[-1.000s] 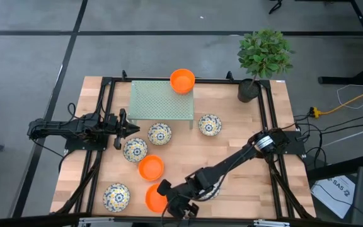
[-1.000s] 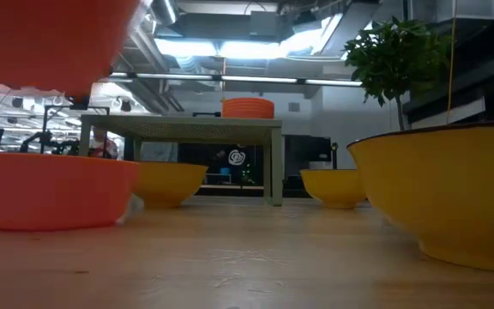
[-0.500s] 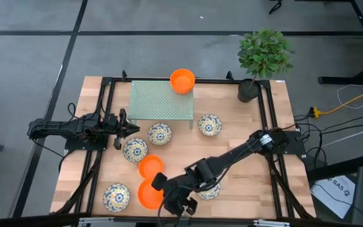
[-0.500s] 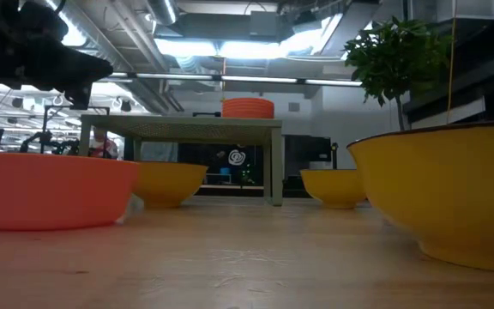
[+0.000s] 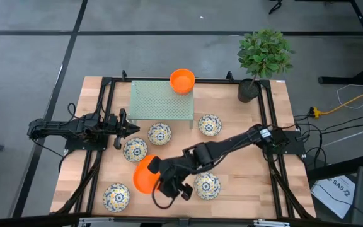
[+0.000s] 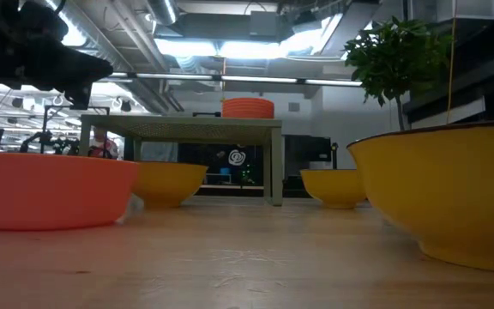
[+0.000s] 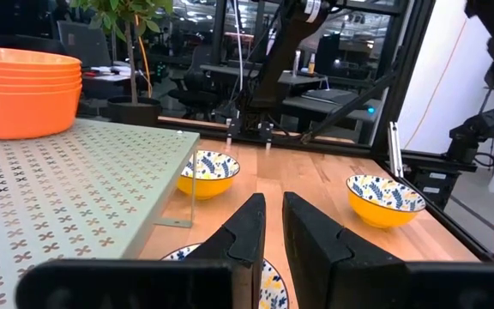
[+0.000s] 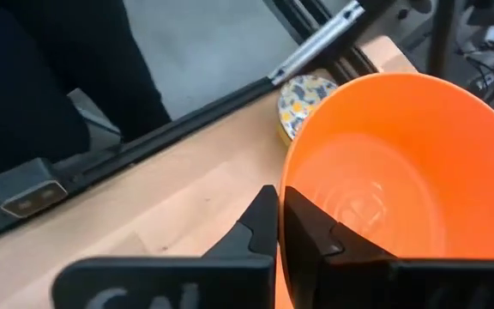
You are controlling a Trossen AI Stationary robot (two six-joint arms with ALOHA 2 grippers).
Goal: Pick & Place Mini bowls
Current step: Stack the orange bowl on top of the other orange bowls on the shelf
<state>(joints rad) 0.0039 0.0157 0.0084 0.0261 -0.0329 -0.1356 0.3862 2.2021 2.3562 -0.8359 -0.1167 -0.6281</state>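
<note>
My right gripper [image 5: 157, 179] is shut on the rim of a plain orange mini bowl [image 5: 142, 183], held above the table's front middle. In the right wrist view its fingers [image 8: 266, 215] pinch that bowl's [image 8: 393, 163] edge. The held bowl partly overlaps another orange bowl [image 5: 149, 162] resting on the table. Several floral mini bowls lie around, for example [image 5: 159, 133], [image 5: 135, 149], [image 5: 207, 186]. A stack of orange bowls [image 5: 182, 81] stands on the green perforated stand [image 5: 159, 101]. My left gripper [image 5: 122, 129] waits at the table's left, shut on nothing.
A potted plant [image 5: 263, 53] in a dark pot stands at the back right corner. Black frame rails [image 5: 106, 94] run along the table's sides. Further floral bowls sit at the front left [image 5: 116, 196] and right of the stand [image 5: 210, 125].
My right arm has carried the orange bowl from the front edge back and to the left, over the other orange bowl, uncovering a floral bowl. The left arm has not moved.
</note>
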